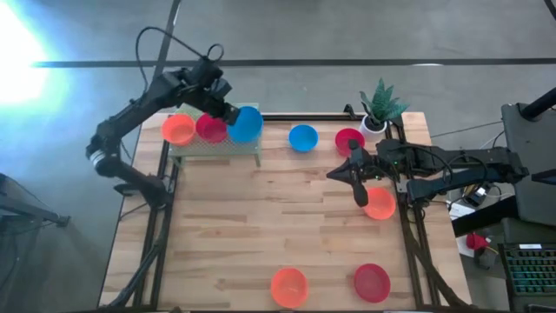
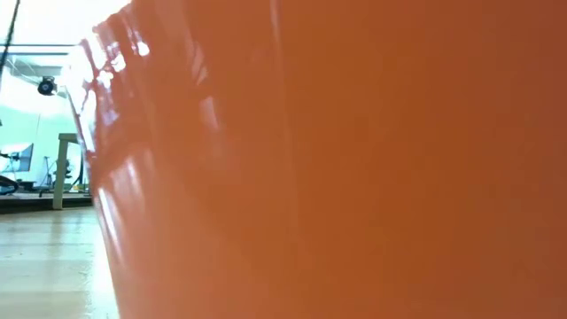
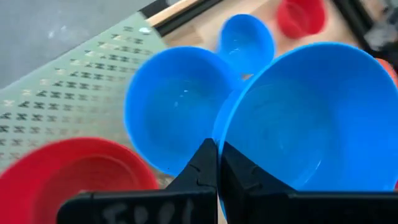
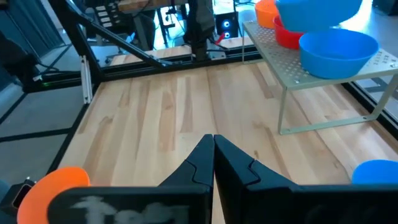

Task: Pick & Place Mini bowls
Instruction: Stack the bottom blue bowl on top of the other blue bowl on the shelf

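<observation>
We note the perforated metal shelf at the table's far left as our landmark. On it sit an orange bowl, a red bowl and a blue bowl. The left gripper hangs directly above that blue bowl, fingers clenched on the rim of a second blue bowl; release is a short drop. The right gripper, fingers closed and empty, waits well right of the shelf beside another orange bowl. No legible writing.
</observation>
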Controlling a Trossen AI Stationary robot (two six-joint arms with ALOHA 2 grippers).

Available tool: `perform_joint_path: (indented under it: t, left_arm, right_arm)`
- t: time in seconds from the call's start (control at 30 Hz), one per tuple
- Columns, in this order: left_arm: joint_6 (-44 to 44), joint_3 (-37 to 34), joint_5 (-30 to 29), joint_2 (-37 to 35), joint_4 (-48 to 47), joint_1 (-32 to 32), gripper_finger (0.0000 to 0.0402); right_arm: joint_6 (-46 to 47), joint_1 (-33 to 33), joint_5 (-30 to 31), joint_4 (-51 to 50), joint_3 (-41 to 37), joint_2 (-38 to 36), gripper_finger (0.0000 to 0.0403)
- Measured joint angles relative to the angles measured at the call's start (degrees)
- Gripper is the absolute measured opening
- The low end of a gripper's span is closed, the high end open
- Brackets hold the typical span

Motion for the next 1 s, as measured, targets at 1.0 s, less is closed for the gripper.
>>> perform_joint_path:
  t: [1.0]
  left_arm:
    - [-1.27, -0.14, -6.28, 5.93, 0.25, 2.86, 0.0031]
  right_arm:
    - [-3.19, 0.00, -0.09, 0.90, -0.02, -0.02, 0.0008]
